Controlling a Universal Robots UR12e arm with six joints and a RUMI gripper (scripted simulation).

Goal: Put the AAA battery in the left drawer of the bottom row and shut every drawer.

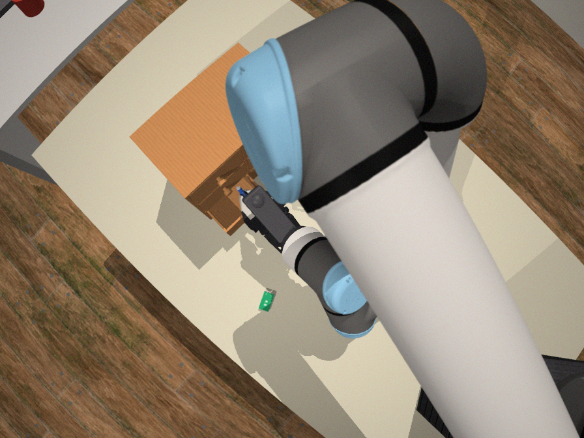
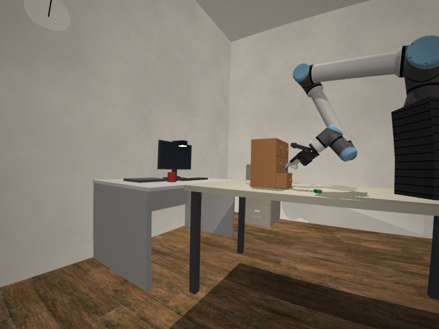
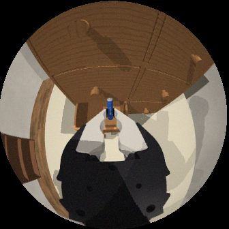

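The blue AAA battery (image 1: 240, 191) (image 2: 283, 166) (image 3: 110, 108) is held between the fingertips of my gripper (image 1: 244, 197) (image 2: 286, 168) (image 3: 110, 108). The gripper is shut on it. The battery's far end sticks out past the fingers toward the chest front. The wooden chest (image 1: 188, 127) (image 2: 263, 162) (image 3: 112, 41) stands upright. Its bottom-row left drawer (image 1: 219, 223) (image 2: 283, 180) (image 3: 75, 117) is pulled out. The gripper and battery are above this open drawer. Part of the drawer is hidden by the fingers; the other drawers in view look shut.
A small green block (image 1: 266, 301) (image 2: 317, 191) lies on the table (image 1: 184, 301) (image 2: 219, 191) in front of the chest. Round knobs stick out from the upper drawer fronts near the gripper. A desk with a red cup (image 1: 32, 6) (image 2: 171, 176) and a monitor (image 2: 174, 155) stands behind the table.
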